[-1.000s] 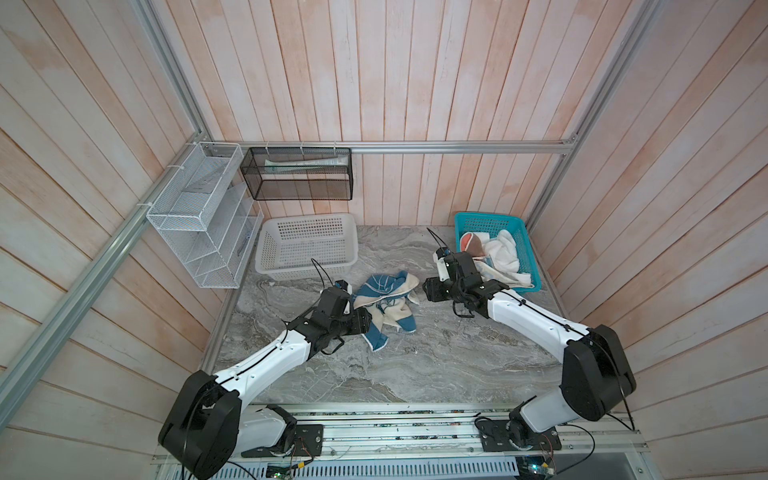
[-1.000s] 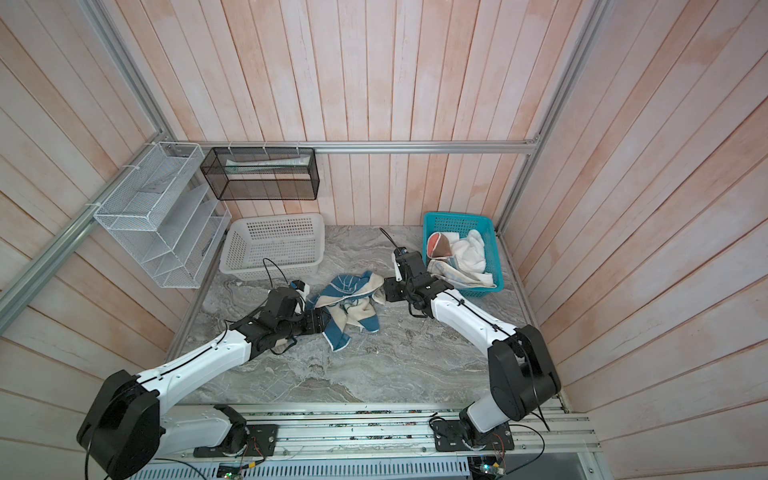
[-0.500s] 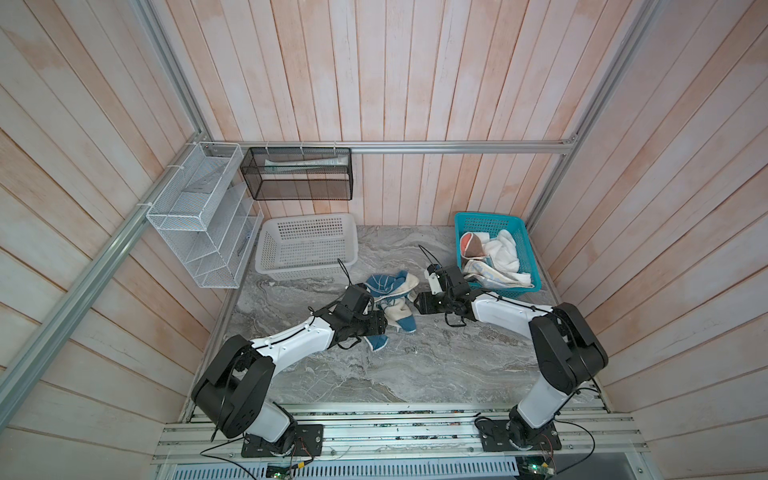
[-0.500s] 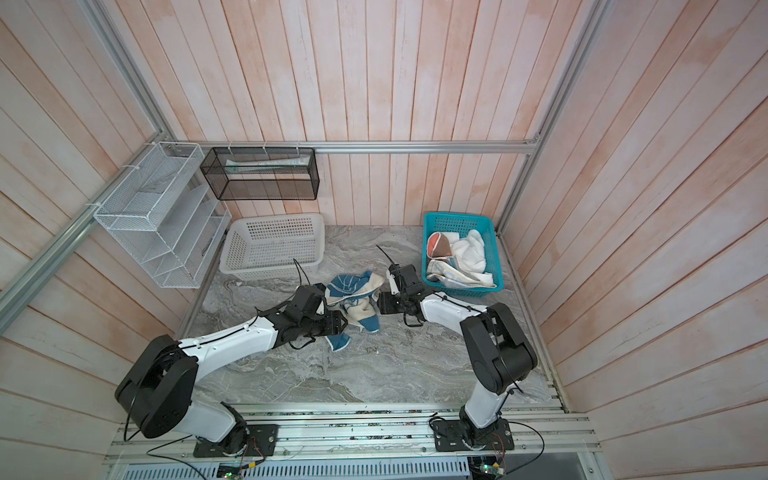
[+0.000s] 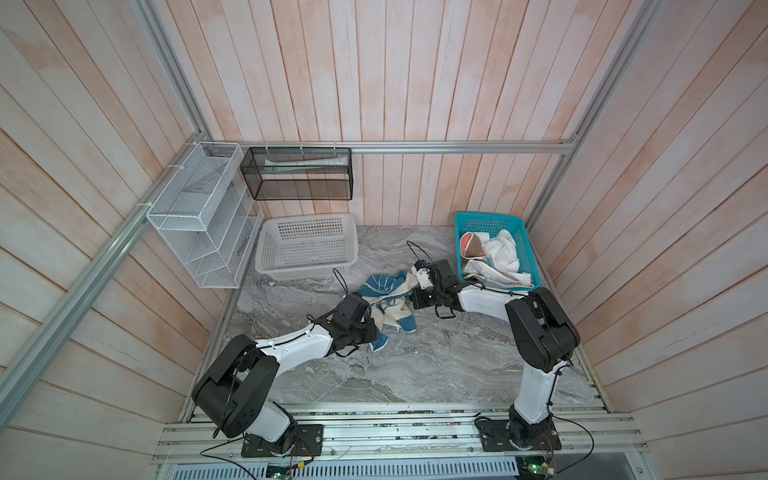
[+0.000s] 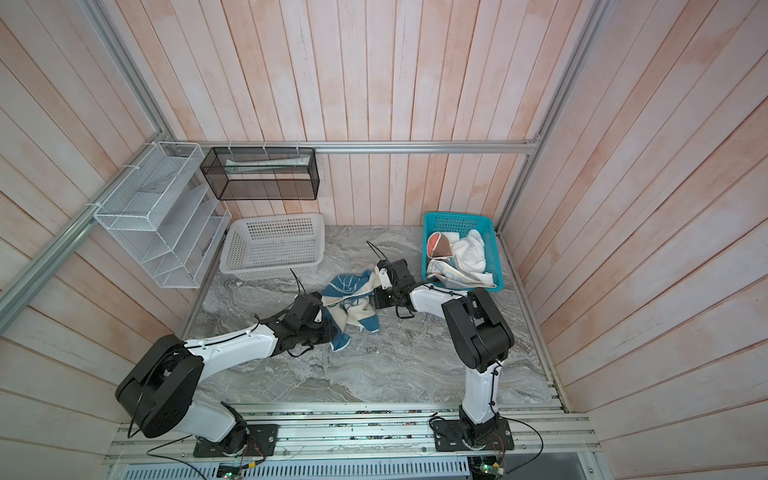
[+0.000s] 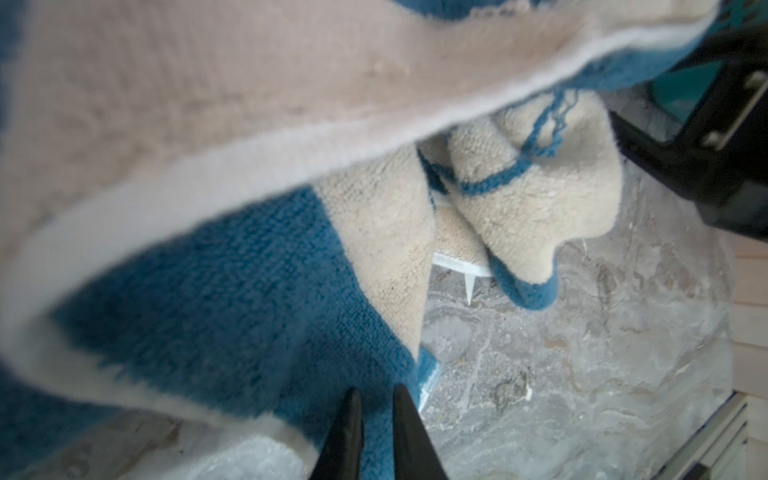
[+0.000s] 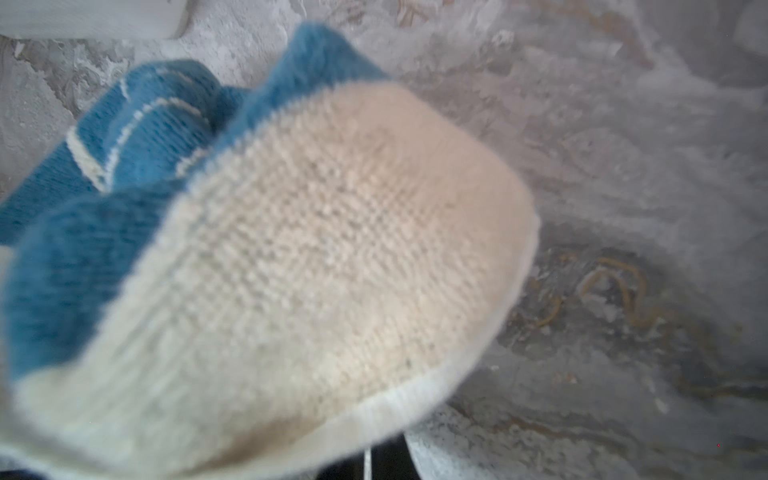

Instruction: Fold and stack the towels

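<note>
Marble desk (image 5: 436, 365) carries the crumpled blue towel (image 5: 388, 299) between my two arms, and I record that the left pincer (image 7: 377, 391) and right pincer (image 5: 412, 296), both gaping a second ago, now clench its blue corner and cream border respectively, so spreading for the fold may proceed.

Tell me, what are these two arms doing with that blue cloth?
Two robot arms are working on folding towels. The left fingers and the right fingers each pinch an edge of the crumpled blue towel on the marble table, with one cream border stretched between them. The other towels wait in the teal basket.
</note>
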